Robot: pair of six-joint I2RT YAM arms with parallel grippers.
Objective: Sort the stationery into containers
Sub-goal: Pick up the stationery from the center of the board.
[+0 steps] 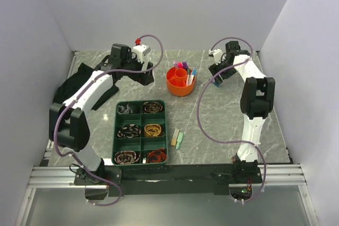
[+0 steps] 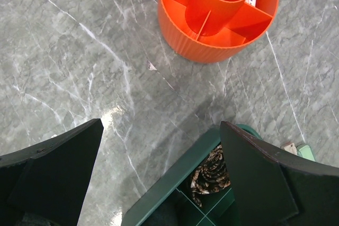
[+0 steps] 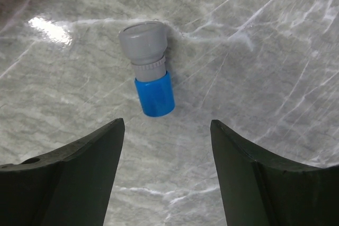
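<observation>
Right wrist view: right gripper (image 3: 167, 125), jaws apart, hovers over the blue-capped piece (image 3: 150, 75) lying toward the counter's (image 3: 275, 35) far right corner; an uneven pinch could roll the round piece away.

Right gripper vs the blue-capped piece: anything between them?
Nothing visible. In the right wrist view the blue-capped piece lies on the bare marble table just ahead of the open right gripper, roughly centred between its fingers, with no other item near it.
</observation>
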